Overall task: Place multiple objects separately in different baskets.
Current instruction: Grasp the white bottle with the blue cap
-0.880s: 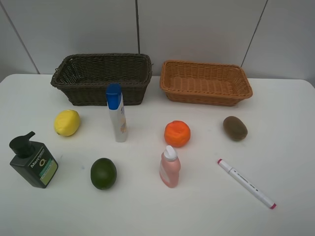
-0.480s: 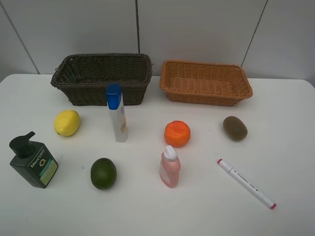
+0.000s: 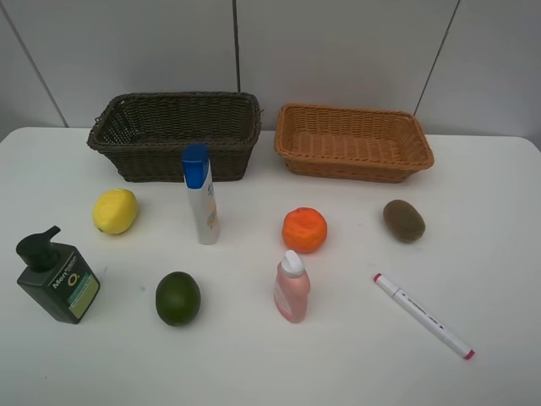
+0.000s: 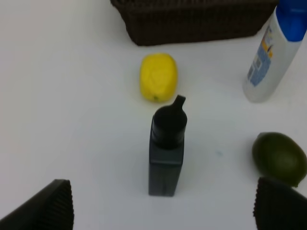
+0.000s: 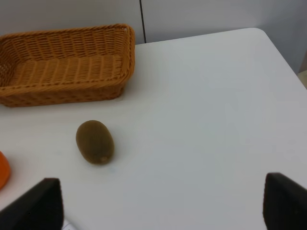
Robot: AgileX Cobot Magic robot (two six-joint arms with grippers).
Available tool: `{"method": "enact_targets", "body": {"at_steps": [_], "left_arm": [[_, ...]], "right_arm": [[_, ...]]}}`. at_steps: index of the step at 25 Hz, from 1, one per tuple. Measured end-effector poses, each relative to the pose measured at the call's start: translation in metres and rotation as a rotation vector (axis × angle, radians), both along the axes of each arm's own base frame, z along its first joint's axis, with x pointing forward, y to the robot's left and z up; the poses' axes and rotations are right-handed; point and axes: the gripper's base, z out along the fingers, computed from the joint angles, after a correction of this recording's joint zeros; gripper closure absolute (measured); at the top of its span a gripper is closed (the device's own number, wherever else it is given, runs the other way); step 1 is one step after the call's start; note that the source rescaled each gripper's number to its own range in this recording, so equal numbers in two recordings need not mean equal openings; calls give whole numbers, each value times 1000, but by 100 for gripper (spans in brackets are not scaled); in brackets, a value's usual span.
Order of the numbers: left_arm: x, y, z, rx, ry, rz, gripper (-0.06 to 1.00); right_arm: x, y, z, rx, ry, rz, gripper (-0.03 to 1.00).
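On the white table stand a dark brown basket [image 3: 186,161] and a light orange-tan basket [image 3: 355,167] at the back. In front lie a lemon [image 3: 115,211], lime [image 3: 177,298], orange [image 3: 304,229], kiwi [image 3: 403,221], blue-capped white bottle [image 3: 201,205], black-green pump bottle [image 3: 57,277], pink bottle [image 3: 292,288] and marker [image 3: 423,315]. No gripper shows in the exterior high view. My left gripper [image 4: 165,211] is open and empty, above and short of the pump bottle [image 4: 166,153]. My right gripper [image 5: 162,203] is open and empty, short of the kiwi [image 5: 95,142].
The left wrist view also shows the lemon [image 4: 158,76], lime [image 4: 279,158], blue-capped bottle [image 4: 268,62] and dark basket [image 4: 192,24]. The right wrist view shows the tan basket [image 5: 67,93], the orange's edge [image 5: 2,170] and the table's rounded corner [image 5: 261,33].
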Motion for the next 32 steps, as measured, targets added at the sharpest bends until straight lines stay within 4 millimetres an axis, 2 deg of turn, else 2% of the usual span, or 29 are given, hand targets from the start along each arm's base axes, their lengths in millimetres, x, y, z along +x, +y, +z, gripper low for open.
{"method": "enact_targets", "body": {"at_steps": [5,9,16,19,25,30,32], "left_arm": [[51,-2,5,-16,232,32,-3],[104,-4,9,-18,385,51,-3],[204,-12,5,-42,602,50,-3],[236,-19,8,-98,647,27,-3],[285,-41,23,-141,712,-39,-3],[311,-87,25,-98,792,-124,-3],[318,-108,19,-60,818,-146,-3]], "right_arm": [[0,0,0,0,0,0,-2],[0,0,0,0,0,0,-2],[0,0,0,0,0,0,-2],[0,0,0,0,0,0,-2],[0,0,0,0,0,0,-2],[0,0,0,0,0,0,-2],[0,0,0,0,0,0,-2]]}}
